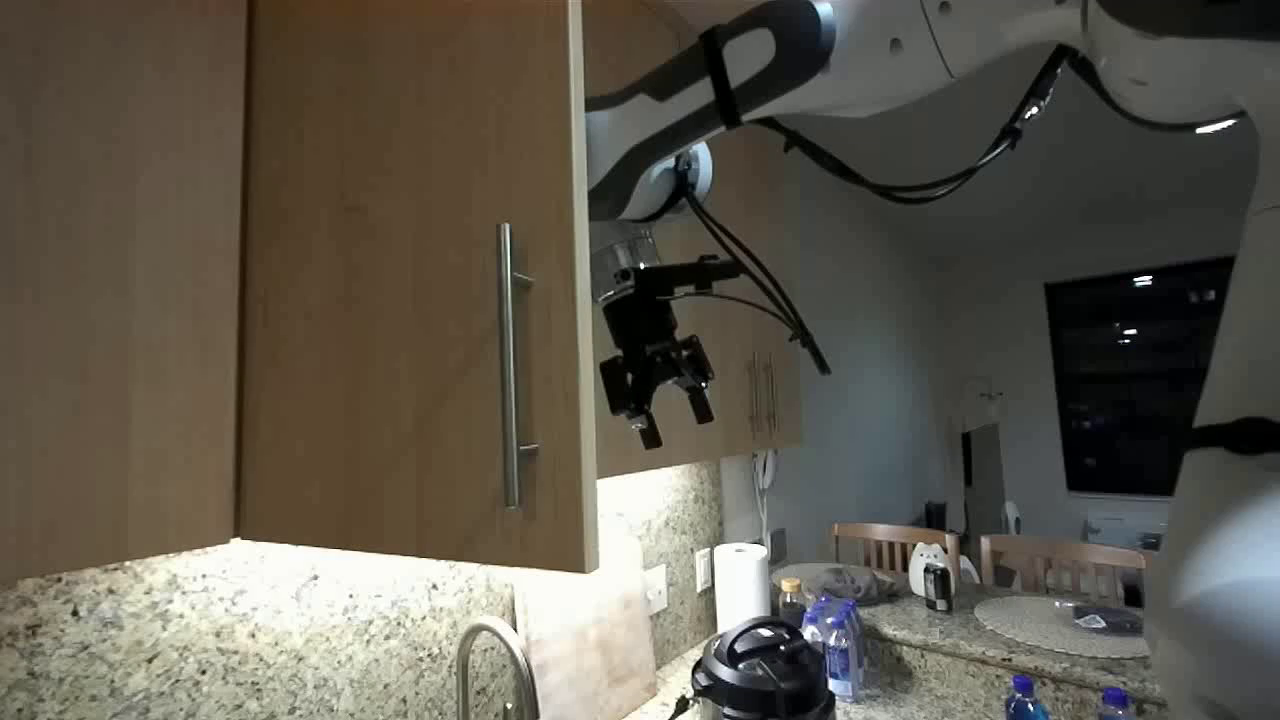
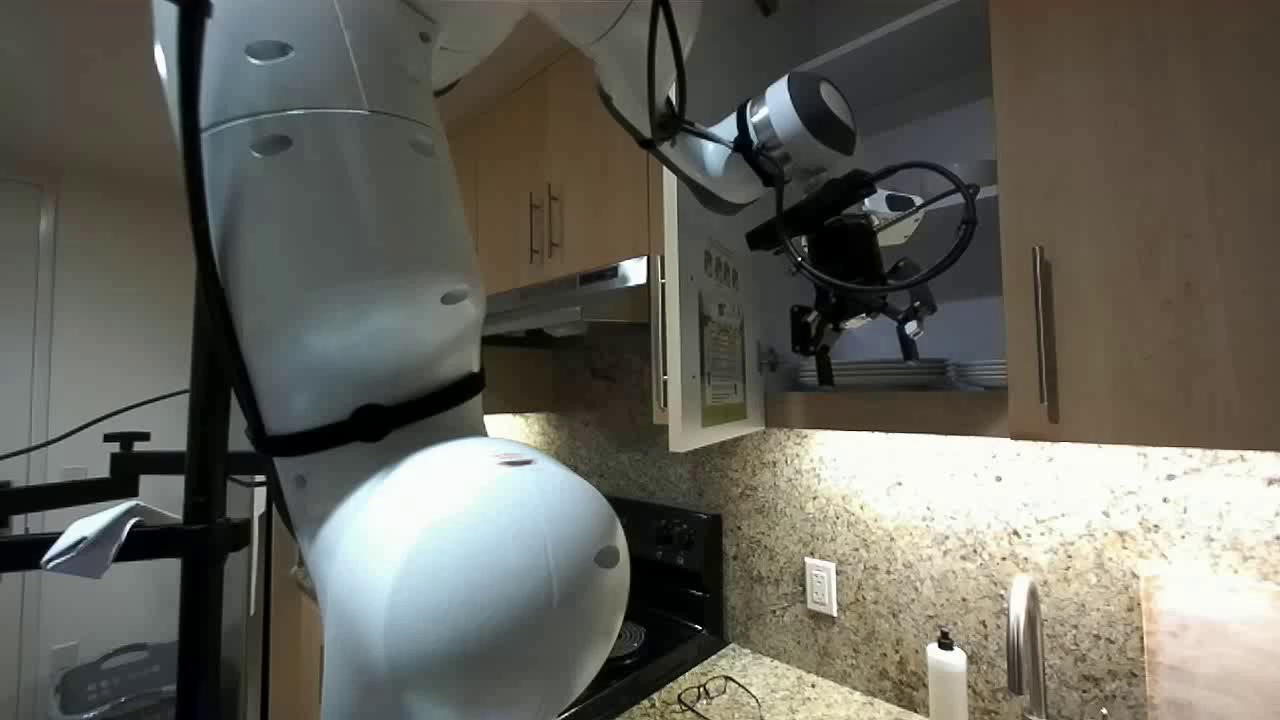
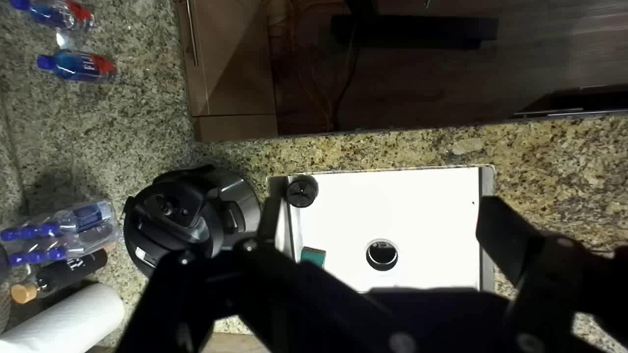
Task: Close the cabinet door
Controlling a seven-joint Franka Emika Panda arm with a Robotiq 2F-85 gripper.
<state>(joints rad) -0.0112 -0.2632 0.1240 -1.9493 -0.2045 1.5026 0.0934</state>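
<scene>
1. Nearest the lens in the wrist view, the black fingers [image 3: 503, 233] are standing wide apart, gripping nothing. Well below them, a granite bench [image 3: 564, 186] is surrounding the sink [image 3: 417, 211] and carrying a Fiji water bottle [image 3: 81, 66] and a pressure cooker [image 3: 169, 215].

2. In an exterior view, the cabinet door [image 1: 390, 300] is hanging open, its wood-grain outer face and slim bar handle [image 1: 508, 365] facing the camera. Its long axis is running upright, and the fingers are pointing mostly downward, roughly along it, just past the free edge in the picture. The only arm, a Panda arm [image 1: 880, 60], is reaching in with its far end partly hiding behind the cabinet door, so the fingers are sitting on the inner side, away from the bar handle.

3. In an exterior view, the cabinet door's white inner face is jutting out to the picture's left of the fingers, seemingly apart from them. The fingers are hanging before the open cabinet [image 2: 885, 410] and its stacked plates [image 2: 870, 376]; the depth is hard to tell. Closing is probably calling for pressure on the outer face, so the Panda arm is likely needing to round the free edge first; otherwise it may be blocking the swing.
</scene>
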